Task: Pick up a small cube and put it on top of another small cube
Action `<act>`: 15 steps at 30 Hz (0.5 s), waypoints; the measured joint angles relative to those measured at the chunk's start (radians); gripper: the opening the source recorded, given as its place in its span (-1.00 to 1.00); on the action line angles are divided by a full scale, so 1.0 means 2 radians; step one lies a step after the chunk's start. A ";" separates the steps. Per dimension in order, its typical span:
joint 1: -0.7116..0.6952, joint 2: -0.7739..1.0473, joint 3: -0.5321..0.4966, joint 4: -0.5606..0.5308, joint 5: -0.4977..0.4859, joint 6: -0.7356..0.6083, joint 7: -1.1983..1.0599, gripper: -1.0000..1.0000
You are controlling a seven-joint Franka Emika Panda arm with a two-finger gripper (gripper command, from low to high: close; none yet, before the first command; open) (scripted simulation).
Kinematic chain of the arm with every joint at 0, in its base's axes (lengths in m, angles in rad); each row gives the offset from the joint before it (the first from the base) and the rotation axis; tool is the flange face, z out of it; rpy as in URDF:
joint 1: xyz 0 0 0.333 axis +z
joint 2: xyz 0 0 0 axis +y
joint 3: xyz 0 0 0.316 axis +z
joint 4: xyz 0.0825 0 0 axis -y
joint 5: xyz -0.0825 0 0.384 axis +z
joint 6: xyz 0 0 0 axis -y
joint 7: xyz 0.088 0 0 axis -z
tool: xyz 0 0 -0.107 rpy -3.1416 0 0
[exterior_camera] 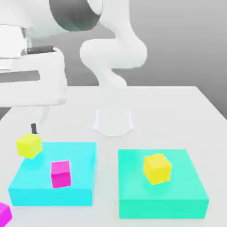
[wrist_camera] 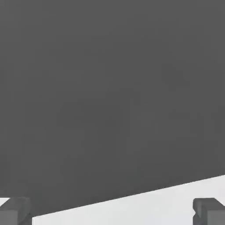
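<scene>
One small magenta cube (exterior_camera: 60,173) sits on the flat cyan block (exterior_camera: 80,155) at the exterior view's left. A second small magenta cube (exterior_camera: 3,213) lies on the white table at the left corner of the exterior view, partly cut off by the frame edge. My gripper (wrist_camera: 112,213) is open, its two dark fingertips (wrist_camera: 15,211) far apart with nothing between them. In the exterior view the white hand (exterior_camera: 31,82) hangs high over the table's left side, and one dark fingertip (exterior_camera: 33,128) shows just above a yellow cube, well above and behind the magenta cubes.
A yellow cube (exterior_camera: 29,145) rests on the cyan block's far left corner. Another yellow cube (exterior_camera: 157,168) sits on a flat teal block (exterior_camera: 186,190) at the exterior view's right. The arm's white base (exterior_camera: 113,122) stands mid-table behind both blocks.
</scene>
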 joint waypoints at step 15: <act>-0.087 0.260 0.005 0.038 0.046 0.093 -0.065 0.00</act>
